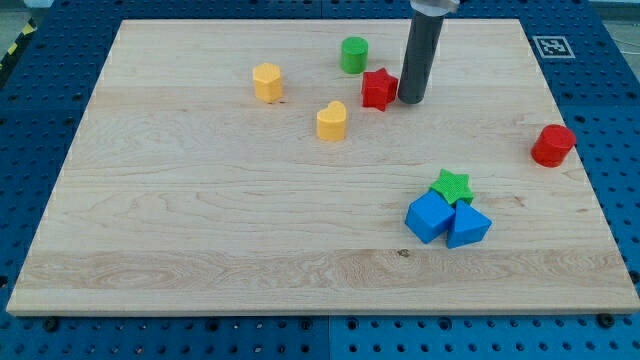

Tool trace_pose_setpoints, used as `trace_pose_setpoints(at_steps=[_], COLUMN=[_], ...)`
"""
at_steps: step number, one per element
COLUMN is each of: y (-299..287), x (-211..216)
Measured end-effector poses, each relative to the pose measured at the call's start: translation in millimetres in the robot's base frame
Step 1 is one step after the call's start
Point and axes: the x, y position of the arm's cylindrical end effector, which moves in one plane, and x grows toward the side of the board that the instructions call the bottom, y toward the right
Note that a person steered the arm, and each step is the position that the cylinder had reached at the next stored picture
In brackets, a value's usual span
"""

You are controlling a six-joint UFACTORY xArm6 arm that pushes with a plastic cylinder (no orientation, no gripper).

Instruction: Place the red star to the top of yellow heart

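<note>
The red star (378,88) lies near the view's top, a little right of centre. The yellow heart (332,121) lies below and to the left of it, a short gap apart. My tip (410,100) is the lower end of the dark rod, just to the right of the red star, touching it or nearly so. The rod rises out of the view's top edge.
A green cylinder (353,55) stands above-left of the red star. A yellow hexagon-like block (267,82) lies left. A red cylinder (552,145) is at the right. A green star (451,186) and two blue blocks (431,216) (467,226) cluster at lower right. The wooden board (200,220) ends on all sides.
</note>
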Motion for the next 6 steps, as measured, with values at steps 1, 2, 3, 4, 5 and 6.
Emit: trace_pose_setpoints(at_steps=[1,2,3,4,5,6], y=[-10.2,-37.4,-53.7,-45.2,-14.5,-18.9], x=[-16.6,-16.6,-16.0,-13.2,-11.9,-8.4])
